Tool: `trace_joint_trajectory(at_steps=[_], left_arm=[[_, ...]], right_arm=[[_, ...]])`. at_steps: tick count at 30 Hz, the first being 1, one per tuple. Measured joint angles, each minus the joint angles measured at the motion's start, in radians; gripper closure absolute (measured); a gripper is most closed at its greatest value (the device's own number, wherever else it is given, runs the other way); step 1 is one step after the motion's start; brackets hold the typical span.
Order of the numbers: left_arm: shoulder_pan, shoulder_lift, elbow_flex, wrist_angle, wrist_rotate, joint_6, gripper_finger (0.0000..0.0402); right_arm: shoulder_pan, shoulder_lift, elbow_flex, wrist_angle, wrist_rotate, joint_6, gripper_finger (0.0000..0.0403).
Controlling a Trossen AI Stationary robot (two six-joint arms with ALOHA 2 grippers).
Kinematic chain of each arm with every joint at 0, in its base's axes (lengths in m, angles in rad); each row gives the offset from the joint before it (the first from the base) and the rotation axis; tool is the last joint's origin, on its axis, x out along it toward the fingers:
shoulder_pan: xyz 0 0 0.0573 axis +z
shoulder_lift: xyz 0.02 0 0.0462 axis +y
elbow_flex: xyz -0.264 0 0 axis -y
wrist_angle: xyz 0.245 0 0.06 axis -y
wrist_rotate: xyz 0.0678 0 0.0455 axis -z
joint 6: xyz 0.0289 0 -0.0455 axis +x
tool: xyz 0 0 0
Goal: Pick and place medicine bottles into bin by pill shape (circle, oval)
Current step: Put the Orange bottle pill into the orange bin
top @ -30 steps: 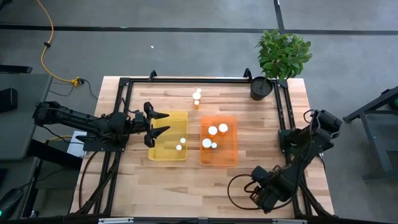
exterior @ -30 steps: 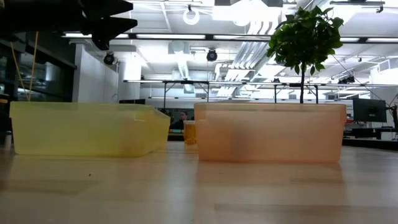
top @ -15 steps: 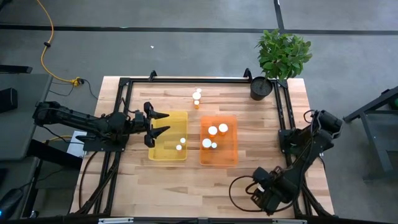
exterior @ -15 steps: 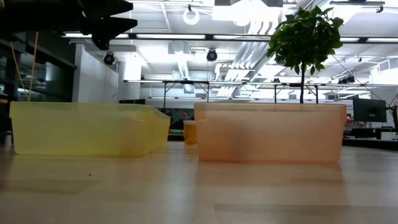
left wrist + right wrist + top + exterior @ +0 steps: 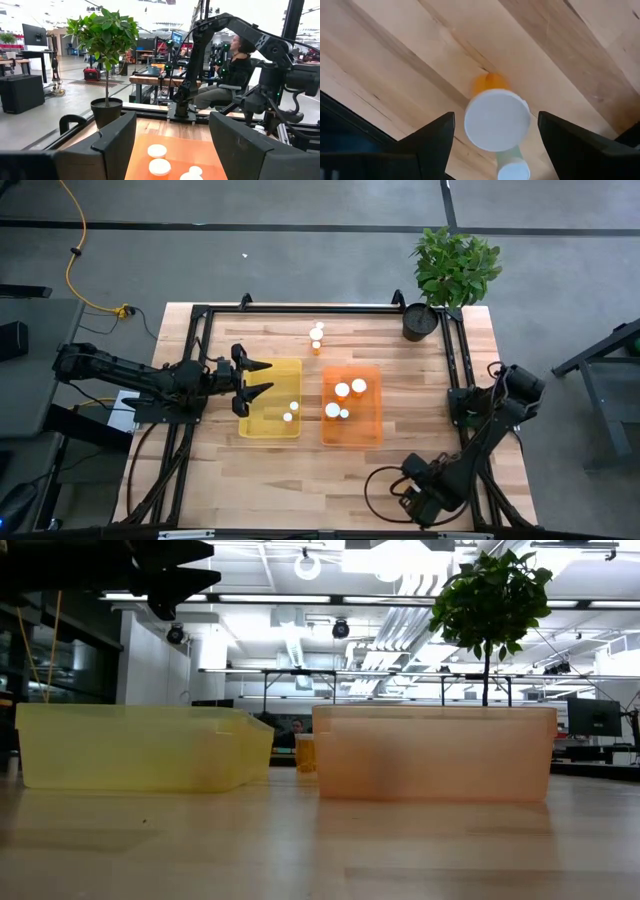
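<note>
Right pincer (image 5: 492,145) spread wide, poised straight over a white-capped medicine bottle (image 5: 496,119) standing on the desk (image 5: 560,60), fingers clear of it. Left pincer (image 5: 252,381) also spread, empty, hanging at yellow bin (image 5: 270,430) edge; orange bin (image 5: 352,435) beyond, bottles inside both.

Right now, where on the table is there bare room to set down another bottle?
Bare wood runs along the near edge of the table, in front of the yellow bin and orange bin, and between the orange bin and the right frame rail. It is crowded behind the bins, where loose medicine bottles cluster.
</note>
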Motion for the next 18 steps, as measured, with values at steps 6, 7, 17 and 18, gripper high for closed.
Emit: trace_joint_trajectory(at_steps=[6, 7, 17, 18], left_arm=[[0.000, 0.000, 0.000, 0.000, 0.000, 0.000, 0.0164], [0.000, 0.000, 0.000, 0.000, 0.000, 0.000, 0.0164], [0.000, 0.000, 0.000, 0.000, 0.000, 0.000, 0.0164], [0.000, 0.000, 0.000, 0.000, 0.000, 0.000, 0.0164]], right_arm=[[-0.001, 0.003, 0.000, 0.009, 0.000, 0.006, 0.0123], [-0.002, 0.007, 0.000, 0.009, 0.000, 0.007, 0.0123], [-0.013, 0.043, 0.000, 0.005, -0.030, -0.003, 0.0124], [-0.013, 0.043, 0.000, 0.005, -0.031, -0.003, 0.0125]])
